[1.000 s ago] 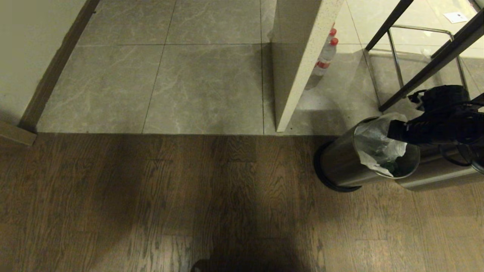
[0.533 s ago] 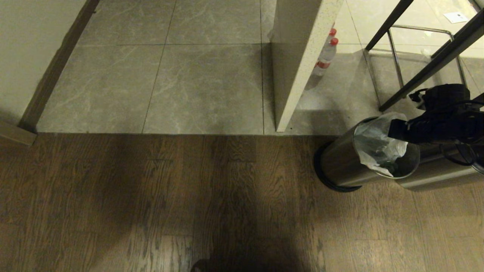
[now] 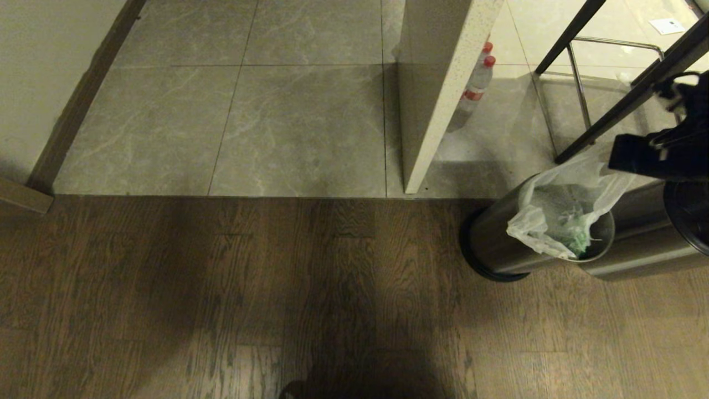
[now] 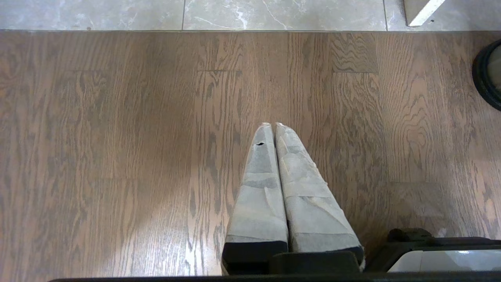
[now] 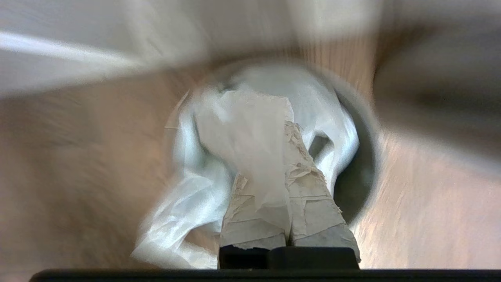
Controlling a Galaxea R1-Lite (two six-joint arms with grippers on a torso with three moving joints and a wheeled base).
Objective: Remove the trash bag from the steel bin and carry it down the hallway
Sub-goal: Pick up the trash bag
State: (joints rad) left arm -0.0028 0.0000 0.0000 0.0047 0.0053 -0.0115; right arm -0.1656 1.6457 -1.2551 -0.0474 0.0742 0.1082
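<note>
Right hand (image 3: 623, 158) risen, trash bag (image 3: 559, 213) partly out of steel bin (image 3: 498, 244)

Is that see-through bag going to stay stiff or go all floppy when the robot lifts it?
Probably floppy: the trash bag is thin and crinkled, sagging over the steel bin rim. It likely stretches where the right gripper pinches it. It looks light, with little showing inside.

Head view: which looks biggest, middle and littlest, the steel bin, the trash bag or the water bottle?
1. Steel bin
2. Trash bag, though it is bunched up and partly inside the bin
3. Water bottle, smallest, but it stands farther away and is partly hidden
</note>
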